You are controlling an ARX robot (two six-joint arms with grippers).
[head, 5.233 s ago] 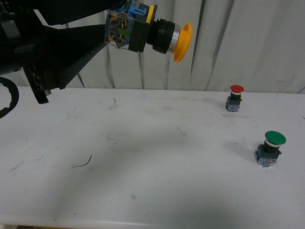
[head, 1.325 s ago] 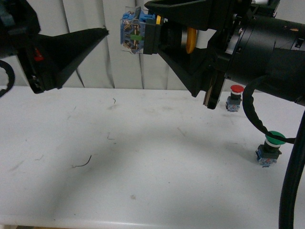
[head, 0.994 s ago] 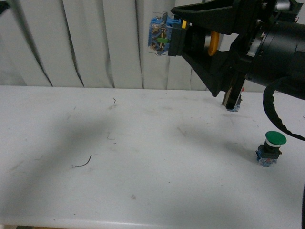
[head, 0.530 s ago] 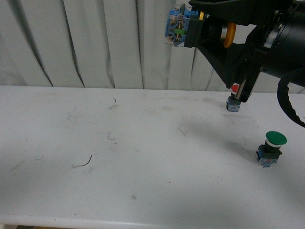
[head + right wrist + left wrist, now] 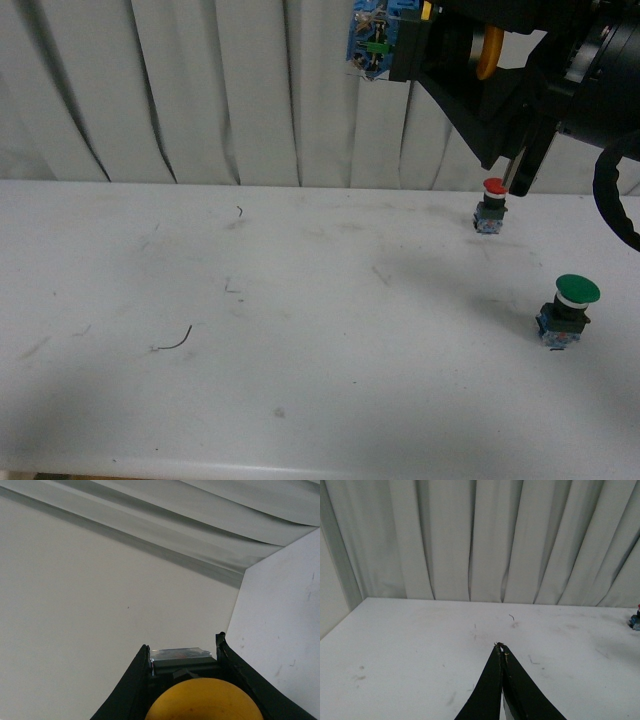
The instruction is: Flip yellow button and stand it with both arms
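1. The yellow button (image 5: 395, 45) is hanging in the air at the top of the front view, right of centre and well above the table (image 5: 300, 330). It is lying sideways, with its clear-blue contact block pointing toward the left of the frame and its yellow cap toward the right.
2. The right gripper (image 5: 422, 42) is clamping the button around its black body, one finger above and one below. In the right wrist view the cap is sitting between the two black fingers (image 5: 136, 687), with the clear block just beyond it.
3. The right arm (image 5: 590, 70) is filling the upper right corner of the front view.
4. The left gripper (image 5: 500, 649) is showing only in its own wrist view. Its jaws are pressing together tip to tip with nothing between them, above the table.
5. The red-capped switch (image 5: 493, 205) is standing upright at the right of the front view, near the table's far edge. The green-capped switch (image 5: 572, 310) is standing upright lower in the frame, well apart from it.
6. A pale pleated curtain (image 5: 200, 90) is hanging behind the table.
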